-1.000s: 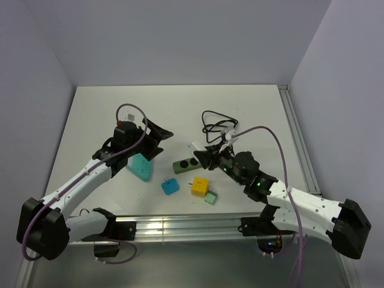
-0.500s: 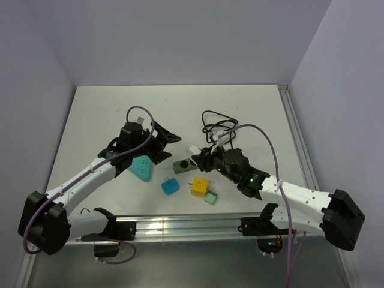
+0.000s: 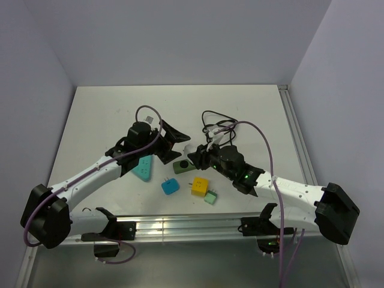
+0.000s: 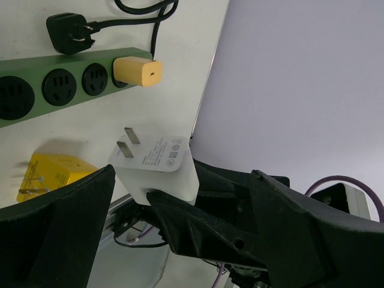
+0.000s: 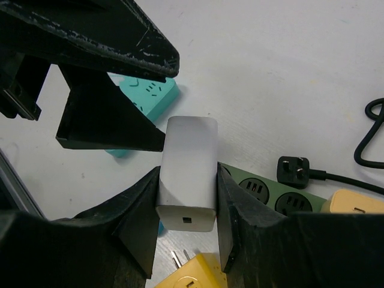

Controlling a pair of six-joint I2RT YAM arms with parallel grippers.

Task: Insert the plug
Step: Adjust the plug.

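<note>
Plug (image 5: 186, 162) in right gripper (image 5: 187, 207) above white table (image 3: 102, 111); lavender walls (image 3: 180, 42).

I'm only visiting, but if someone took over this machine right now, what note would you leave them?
Grippers: right gripper shut on the white plug, prongs in no socket; left gripper open beside it, holding nothing.
The green power strip lies on the table, a tan plug in one socket, others free.
Done: plug picked up. Left: push it into a free socket.
</note>
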